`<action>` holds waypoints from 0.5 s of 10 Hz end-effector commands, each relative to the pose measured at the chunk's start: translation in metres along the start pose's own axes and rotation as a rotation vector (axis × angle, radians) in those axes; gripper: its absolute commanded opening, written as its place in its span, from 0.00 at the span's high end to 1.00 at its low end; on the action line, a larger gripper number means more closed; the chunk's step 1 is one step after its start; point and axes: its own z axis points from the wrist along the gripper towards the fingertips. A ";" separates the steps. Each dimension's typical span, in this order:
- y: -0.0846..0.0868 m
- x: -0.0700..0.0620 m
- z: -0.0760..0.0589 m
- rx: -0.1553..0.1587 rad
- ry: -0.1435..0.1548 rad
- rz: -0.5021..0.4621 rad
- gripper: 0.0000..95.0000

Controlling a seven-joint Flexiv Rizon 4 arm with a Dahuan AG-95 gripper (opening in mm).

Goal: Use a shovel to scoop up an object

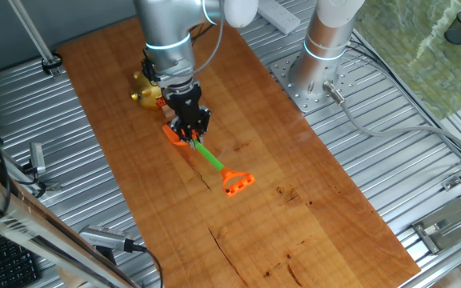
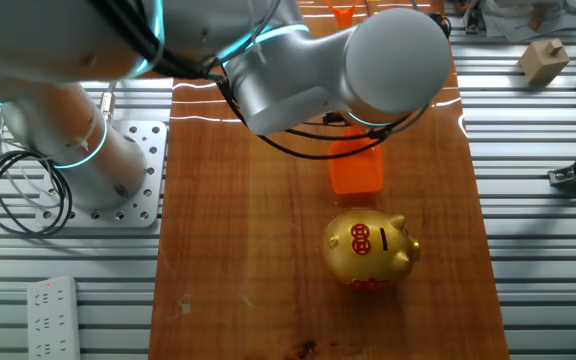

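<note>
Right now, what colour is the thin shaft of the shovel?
Green. The shaft of the shovel shows best in the fixed view from above the table's long side.

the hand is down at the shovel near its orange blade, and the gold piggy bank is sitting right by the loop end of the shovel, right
Not quite. The piggy bank sits by the blade end of the shovel, where the hand is; the loop end points away from it. One fixed view shows this.

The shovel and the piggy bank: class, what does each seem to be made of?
The shovel: probably plastic, with flat, saturated orange and green colour and a dull sheen. The piggy bank: glossy gold surface with bright highlights, perhaps glazed ceramic or plated plastic; the look leaves that open.
</note>
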 end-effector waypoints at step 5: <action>-0.005 0.006 0.003 0.004 -0.007 0.010 1.00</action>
